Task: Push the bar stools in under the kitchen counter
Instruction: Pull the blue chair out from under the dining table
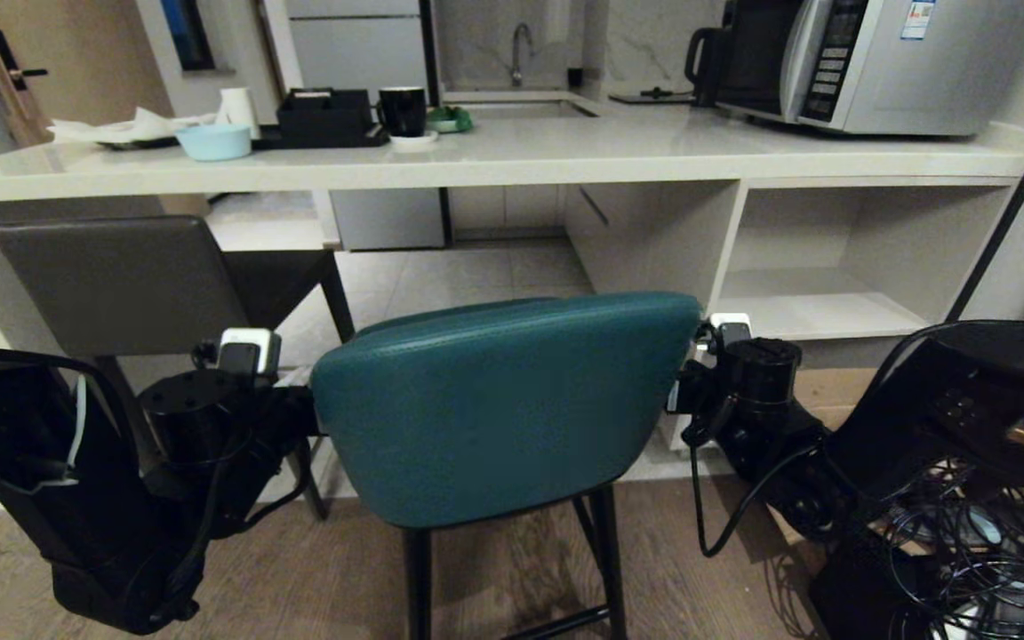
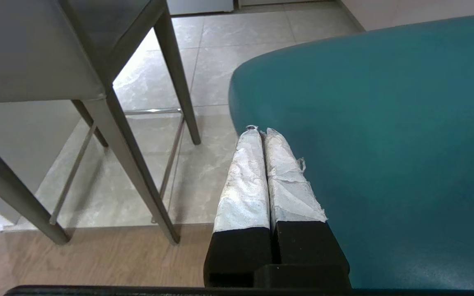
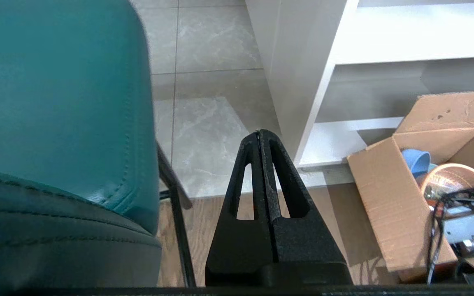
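Teal stool (image 1: pixel 503 404): it stands on the floor before you, short of the table's (image 1: pixel 512 156) front edge — seat not yet under it.
Left end effector (image 2: pixel 261 135): fingers pressed together, empty, lying against the backrest's left edge — a blunt pusher, you could say.
Right end effector (image 3: pixel 260 135): also pressed together, just beside the right edge, apart from it.
Grey stool (image 1: pixel 121 284): at the table's left end, seat reaching under the edge.

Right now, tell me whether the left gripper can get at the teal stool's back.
Probably yes: the shut left gripper already lies alongside the teal stool's back, nothing between them.
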Motion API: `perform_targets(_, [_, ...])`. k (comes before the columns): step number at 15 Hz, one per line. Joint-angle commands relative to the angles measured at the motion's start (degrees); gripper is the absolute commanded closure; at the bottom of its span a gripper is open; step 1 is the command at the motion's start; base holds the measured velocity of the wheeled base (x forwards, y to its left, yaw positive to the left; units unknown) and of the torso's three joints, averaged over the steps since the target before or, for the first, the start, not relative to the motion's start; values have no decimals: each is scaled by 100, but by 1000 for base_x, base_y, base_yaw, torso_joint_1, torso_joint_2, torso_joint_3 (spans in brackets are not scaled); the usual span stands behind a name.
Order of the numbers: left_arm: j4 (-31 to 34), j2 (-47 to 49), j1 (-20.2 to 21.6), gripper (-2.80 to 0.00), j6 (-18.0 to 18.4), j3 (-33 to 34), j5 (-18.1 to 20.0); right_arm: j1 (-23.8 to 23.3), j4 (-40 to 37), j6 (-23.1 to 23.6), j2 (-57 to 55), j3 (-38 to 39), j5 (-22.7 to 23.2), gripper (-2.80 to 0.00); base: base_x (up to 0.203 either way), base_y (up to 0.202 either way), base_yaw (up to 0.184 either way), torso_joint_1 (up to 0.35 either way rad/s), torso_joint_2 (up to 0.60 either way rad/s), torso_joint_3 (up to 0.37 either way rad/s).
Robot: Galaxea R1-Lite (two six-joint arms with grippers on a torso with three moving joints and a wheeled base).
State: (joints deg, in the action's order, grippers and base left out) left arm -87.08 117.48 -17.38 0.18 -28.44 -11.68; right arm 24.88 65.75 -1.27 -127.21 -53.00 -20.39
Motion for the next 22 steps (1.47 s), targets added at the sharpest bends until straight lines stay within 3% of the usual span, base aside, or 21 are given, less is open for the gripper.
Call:
perform_targets(1, [-59,73,-46,0,-9,5,34,-10,16,4,-111,-159,53,0,0,0,0,0,0,0])
perform_targets(6, [-59,7,90,0,-44,211,-84,-121,43,-14,-1,-64,41,0,0,0,0,0,0,0])
perform_targets(8, [-59,82,571,0,-121,180,-505,-302,43,-15,164,122,44,0,0,0,0,0,0,0])
perform_targets(11, [-59,-123,977,0,-504,158,-603,-779,62,-52,324,228,69,0,0,0,0,0,0,0])
perform_targets(15, [-59,-509,943,0,-525,351,-506,-997,44,-58,973,634,79,0,0,0,0,0,0,0])
perform_targets(18, [-59,-1429,772,0,-529,1306,-67,-1053,43,-64,1876,1321,57,0,0,0,0,0,0,0])
perform_targets(22, [-59,-2555,711,0,-490,2057,73,-1068,-92,-36,3493,2085,40,0,0,0,0,0,0,0])
